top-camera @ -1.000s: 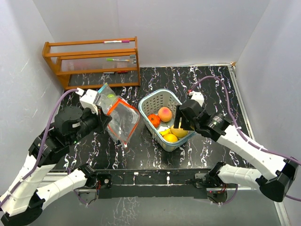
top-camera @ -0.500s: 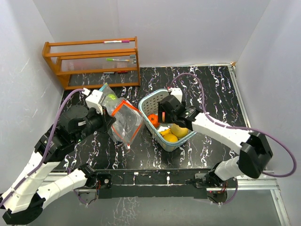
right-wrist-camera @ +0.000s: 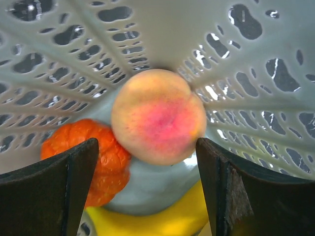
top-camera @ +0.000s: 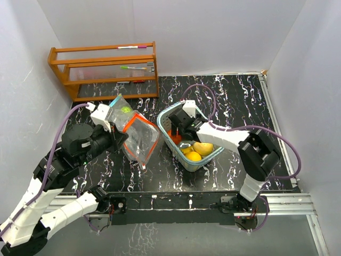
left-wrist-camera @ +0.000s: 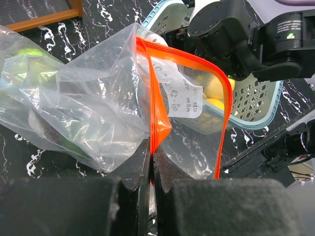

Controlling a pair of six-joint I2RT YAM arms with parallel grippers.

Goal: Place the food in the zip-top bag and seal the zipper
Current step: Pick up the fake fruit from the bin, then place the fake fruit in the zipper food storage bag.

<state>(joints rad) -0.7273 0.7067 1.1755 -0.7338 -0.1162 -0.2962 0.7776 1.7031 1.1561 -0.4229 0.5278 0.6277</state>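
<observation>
Your black marbled table (top-camera: 234,101) sits between white walls, a wooden rack (top-camera: 104,69) at upper left. From above, your right gripper (top-camera: 178,132) covers part of the basket (top-camera: 184,113). Only its wrist view shows the peach (right-wrist-camera: 157,115) between wide-spread fingers gripping nothing, with an orange fruit (right-wrist-camera: 98,157) at lower left. Your left gripper (left-wrist-camera: 150,157) is clamped on the bag (left-wrist-camera: 98,98) at its orange zip edge.

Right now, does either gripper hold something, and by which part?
The left gripper is shut on the zip-top bag, pinching its orange zipper strip. The right gripper is open, facing the peach in the basket, and holds nothing.
</observation>
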